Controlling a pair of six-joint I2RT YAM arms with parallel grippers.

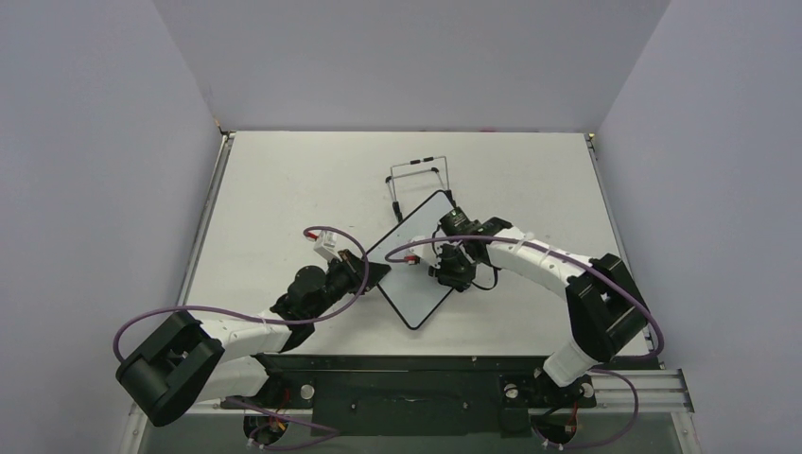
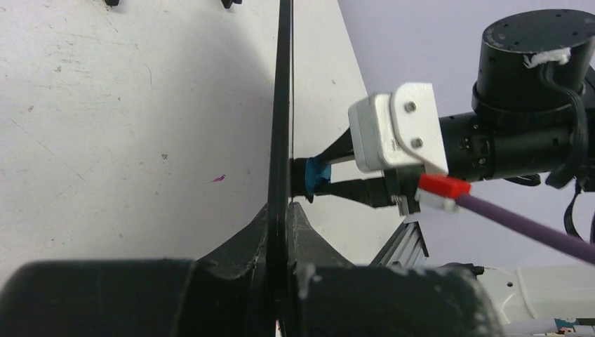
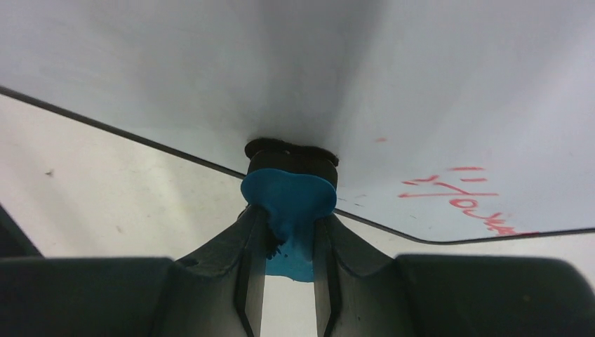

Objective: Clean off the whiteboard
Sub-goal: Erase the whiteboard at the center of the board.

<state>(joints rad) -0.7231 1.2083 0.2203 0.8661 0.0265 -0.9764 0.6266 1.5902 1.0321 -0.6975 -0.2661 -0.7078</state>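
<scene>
While our left hand [image 2: 281,214] clamps one edge of the whiteboard [image 1: 413,268], holding it tilted up over the desk [image 1: 284,189] just in front of the wire stand [image 1: 419,175], our right hand [image 3: 289,225] is closed tight on the blue eraser [image 3: 288,193] and presses it against the board's face close to its rim. Red writing [image 3: 456,196] shows just beside the pad. To wipe well, we judge we should keep the pad flat, sweep across the red strokes in overlapping passes, and push no harder than the left grip can brace, or the board may twist loose
</scene>
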